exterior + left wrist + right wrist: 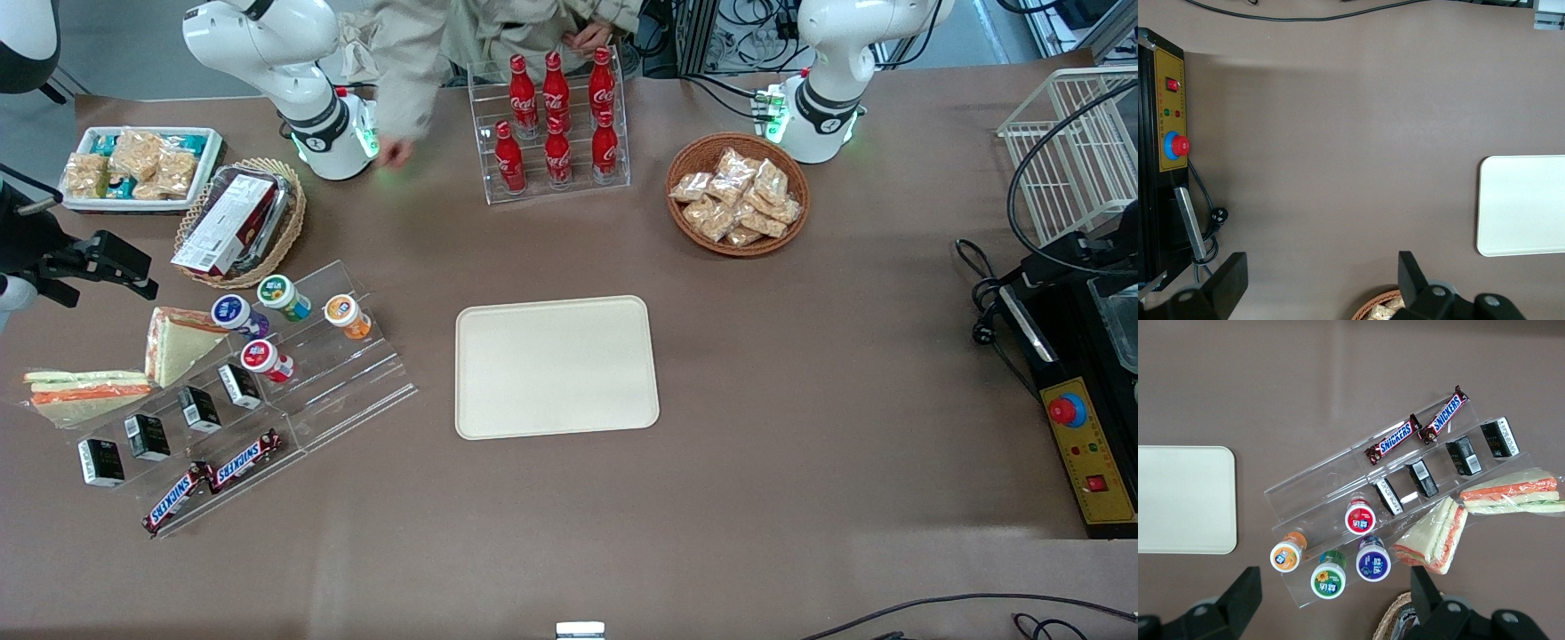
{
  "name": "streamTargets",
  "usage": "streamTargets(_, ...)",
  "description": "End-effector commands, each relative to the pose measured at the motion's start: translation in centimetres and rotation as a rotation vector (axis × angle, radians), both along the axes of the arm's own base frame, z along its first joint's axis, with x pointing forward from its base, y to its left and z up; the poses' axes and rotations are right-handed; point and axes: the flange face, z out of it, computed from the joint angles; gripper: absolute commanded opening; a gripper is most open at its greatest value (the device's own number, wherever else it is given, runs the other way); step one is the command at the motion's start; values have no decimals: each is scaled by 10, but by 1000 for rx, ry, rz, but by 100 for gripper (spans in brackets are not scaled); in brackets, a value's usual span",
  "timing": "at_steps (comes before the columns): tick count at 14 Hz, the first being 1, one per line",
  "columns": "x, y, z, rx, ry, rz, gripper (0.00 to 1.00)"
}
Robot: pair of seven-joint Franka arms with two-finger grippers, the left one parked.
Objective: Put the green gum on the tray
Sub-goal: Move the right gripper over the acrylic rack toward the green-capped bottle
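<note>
Green gum: stands upright on the top step of a clear stepped rack, well apart from the tray; white-rimmed green lid, teal body; also seen from the right wrist.
Neighbours: blue-lidded bottle just beside it toward the working arm's end, orange-lidded bottle one step lower toward the tray, red-lidded bottle one step lower, nearer the front camera.
Above the gum: nothing covers its lid.
Gripper: raised toward the working arm's end of the table, apart from the rack; in the right wrist view its fingers stand wide apart, holding nothing.
Tray: flat cream rectangle, rounded corners, low rim, nothing on it.
Rack contents: small black boxes on a lower step, two Snickers bars on the lowest.
Sandwiches: wrapped wedges on the rack's top step.
Basket: woven, holding a box, near the gum.
</note>
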Motion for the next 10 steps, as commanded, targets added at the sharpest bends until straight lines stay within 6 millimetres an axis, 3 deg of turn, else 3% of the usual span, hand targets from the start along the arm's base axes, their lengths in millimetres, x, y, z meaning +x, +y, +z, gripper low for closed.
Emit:
streamTargets(1,-1,0,2,18,8,14,99)
streamTargets(6,-12,7,-13,11,75,34,99)
streamTargets(8,-30,13,-24,12,84,49,99)
streamTargets(10,-55,18,-49,18,57,59,99)
